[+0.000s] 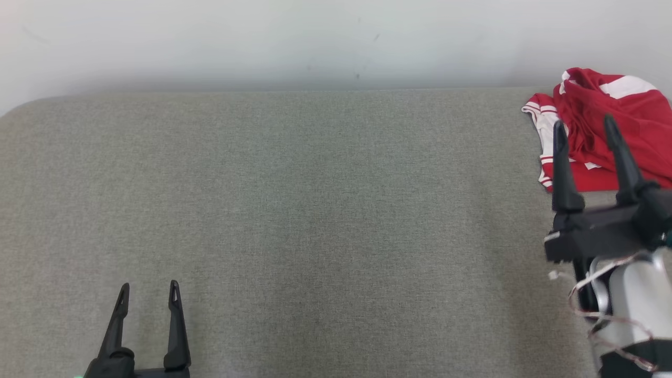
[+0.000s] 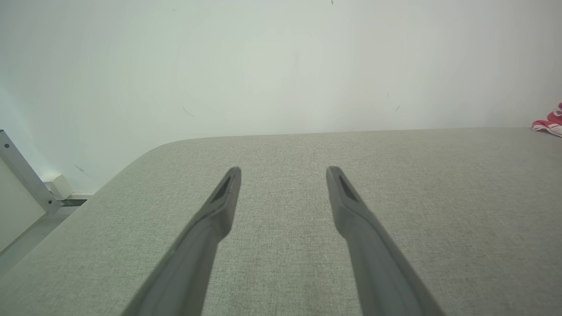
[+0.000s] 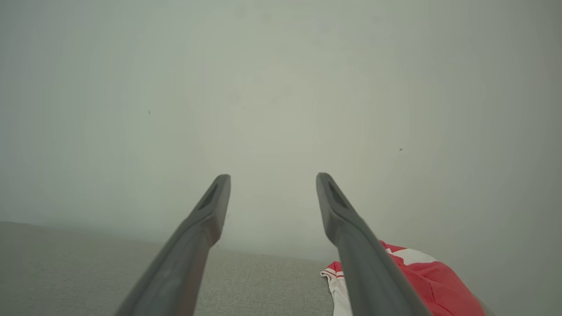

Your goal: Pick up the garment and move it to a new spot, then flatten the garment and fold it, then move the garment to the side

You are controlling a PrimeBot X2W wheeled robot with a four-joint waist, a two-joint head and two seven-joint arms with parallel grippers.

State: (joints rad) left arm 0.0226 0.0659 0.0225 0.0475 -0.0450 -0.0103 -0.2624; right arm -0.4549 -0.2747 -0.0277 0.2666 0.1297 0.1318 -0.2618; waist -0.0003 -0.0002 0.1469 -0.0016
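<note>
Picking up: judged to be the step in hand; nothing gripped yet, so relocating, flattening, folding and the side move are all undone.
Garment [image 1: 619, 121]: red with white stripes, a crumpled heap at the far right corner of the desk [image 1: 315, 210], close to the wall [image 1: 315, 42]; cut off by the right edge of the head view.
Right claw [image 1: 584, 122]: fingers spread wide, nothing between them. In the head view the tips overlap the near edge of the heap. In the right wrist view the fingers point at the wall and the cloth sits low, beside and under the right-hand finger. Looks raised over it; contact cannot be told.
Left claw [image 1: 149, 285]: spread, empty, low at the near left of the desk, well apart from the garment. In the left wrist view the garment shows as a small red scrap at the far right edge.
Desk: grey fabric top, bare middle, so there is room for a new spot.
Next move (judgement): the right claw needs to tip down and shift right so a raised fold lies between the fingers, then close on it.
Risk (judgement): pinching a single thin layer means the heap trails or slips. The wall is close behind, so little room to overshoot.
</note>
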